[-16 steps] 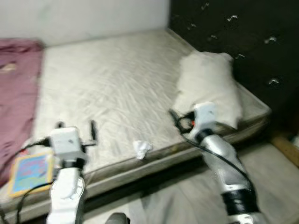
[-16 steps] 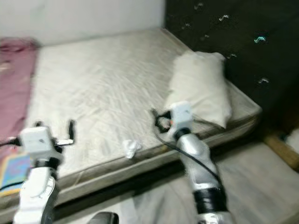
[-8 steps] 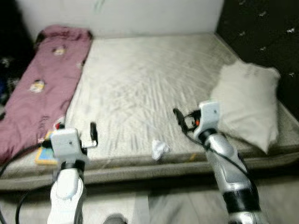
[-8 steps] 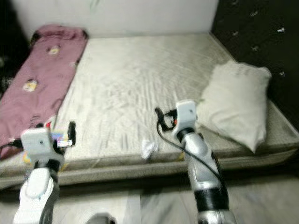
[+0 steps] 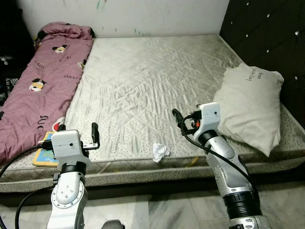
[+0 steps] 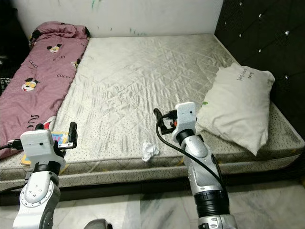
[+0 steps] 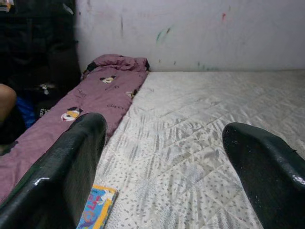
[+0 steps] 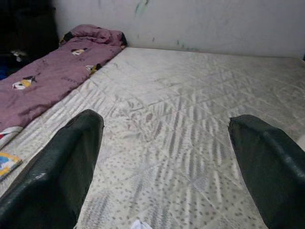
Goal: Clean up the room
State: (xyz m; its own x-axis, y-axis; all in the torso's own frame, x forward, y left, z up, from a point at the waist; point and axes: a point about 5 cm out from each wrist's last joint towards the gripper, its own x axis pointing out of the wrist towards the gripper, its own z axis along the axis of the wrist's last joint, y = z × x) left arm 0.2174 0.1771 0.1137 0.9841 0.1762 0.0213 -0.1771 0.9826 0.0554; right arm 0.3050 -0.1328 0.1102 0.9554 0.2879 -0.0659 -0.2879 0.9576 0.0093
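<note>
The view has swung left and steadied on the bed [image 5: 143, 76], so the crumpled tissue [image 5: 160, 150] at its near edge lies between the left pincer [image 5: 76, 131] and right pincer [image 5: 183, 121], both fingers apart, empty.

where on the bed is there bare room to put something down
The widest bare patch is the middle of the mattress, bordered by the maroon blanket on the robot's left, the pillow on its right and the wall behind. The near edge is busier: crumpled tissue, colourful book.
</note>
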